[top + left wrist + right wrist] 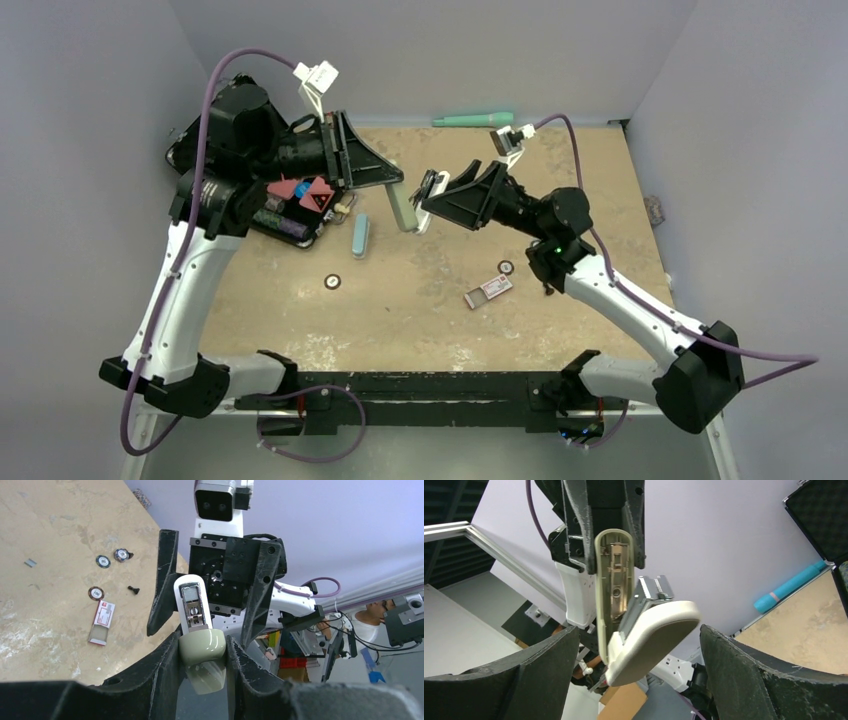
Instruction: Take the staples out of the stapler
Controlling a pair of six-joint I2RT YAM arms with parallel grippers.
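Your left gripper [202, 647], closed on the front end of the stapler [192, 607], holds it aloft over the middle of the table [420, 320], hinged open, long axis running out from that grip; just right of it your right gripper [639, 640], spread wide and empty, faces the staple magazine [651, 592].

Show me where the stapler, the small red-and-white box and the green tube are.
stapler [651, 632]: right wrist view, on its cream swung-open top arm.
small box [489, 290]: top view, middle of its face.
green tube [472, 119]: top view, mid-length.
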